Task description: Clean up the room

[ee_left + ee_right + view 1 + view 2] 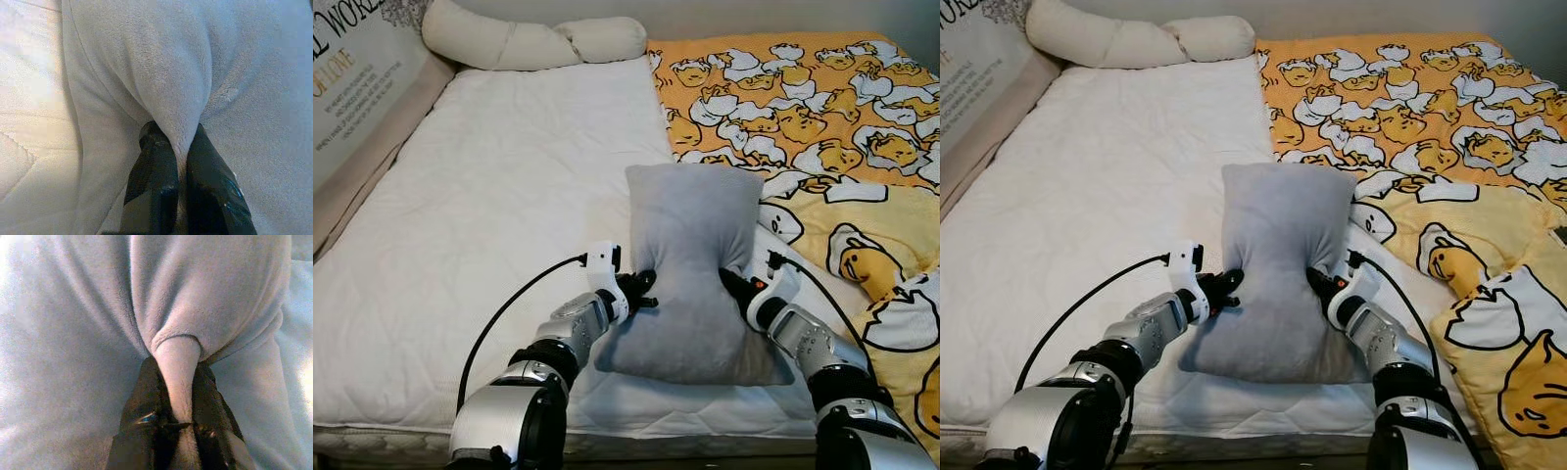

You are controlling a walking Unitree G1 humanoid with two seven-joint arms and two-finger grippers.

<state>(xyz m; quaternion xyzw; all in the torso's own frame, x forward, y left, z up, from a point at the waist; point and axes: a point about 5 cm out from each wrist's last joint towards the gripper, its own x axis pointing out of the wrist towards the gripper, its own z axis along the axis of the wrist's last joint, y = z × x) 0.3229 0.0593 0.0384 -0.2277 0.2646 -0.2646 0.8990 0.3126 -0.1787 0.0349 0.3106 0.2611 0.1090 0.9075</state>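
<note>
I had the left gripper [644, 289] pinched on the left flank of the grey pillow [690, 264], the right gripper [732, 282] clamped on a fold at its right. It stood mid-bed [489, 215], soft and light, I judged; side pinches suited it. Left of it lay a bolster [529, 39]; right of it, the yellow quilt [822, 117], touching.
</note>
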